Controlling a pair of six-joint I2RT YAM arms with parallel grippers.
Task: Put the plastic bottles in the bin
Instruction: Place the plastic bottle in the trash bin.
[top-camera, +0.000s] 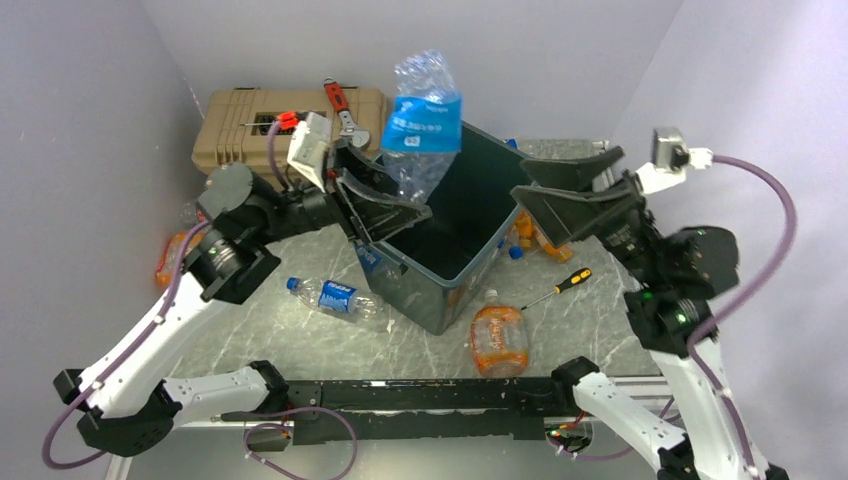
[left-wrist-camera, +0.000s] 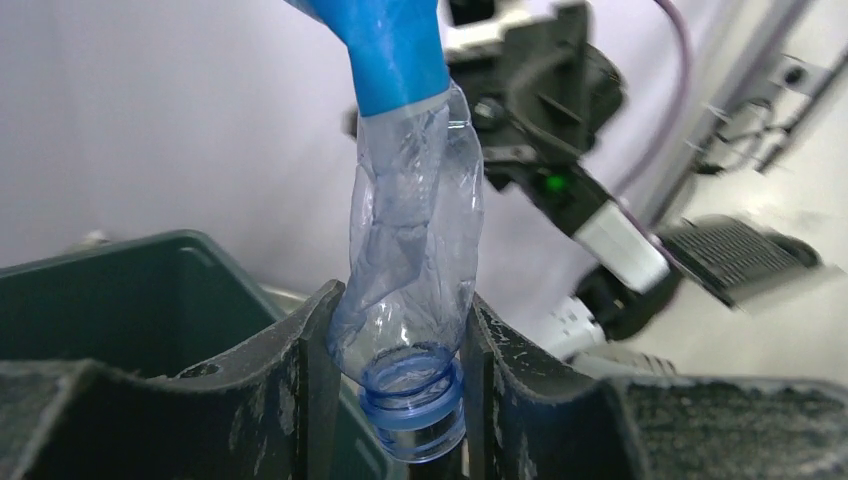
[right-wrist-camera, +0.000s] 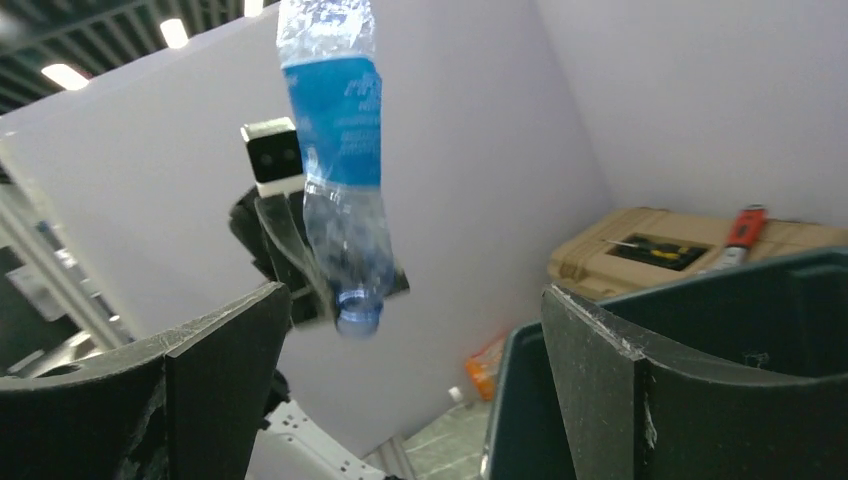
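Observation:
My left gripper (top-camera: 395, 205) is shut on the neck of a crushed clear bottle with a blue label (top-camera: 424, 120), held upright, neck down, over the left edge of the dark green-grey bin (top-camera: 470, 262). In the left wrist view the bottle (left-wrist-camera: 415, 250) sits between both fingers, over the bin (left-wrist-camera: 120, 290). My right gripper (top-camera: 560, 195) is open and empty at the bin's right rim; its view shows the held bottle (right-wrist-camera: 335, 170) and the bin (right-wrist-camera: 740, 300). On the table lie a blue-label bottle (top-camera: 335, 298), an orange-label bottle (top-camera: 498, 338) and another orange one (top-camera: 172, 258).
A tan toolbox (top-camera: 265, 125) with a red wrench (top-camera: 340, 105) stands behind the bin. A yellow-handled screwdriver (top-camera: 562, 285) lies right of the bin, with more orange-label bottles (top-camera: 528, 236) beside it. Walls close in on the left, back and right.

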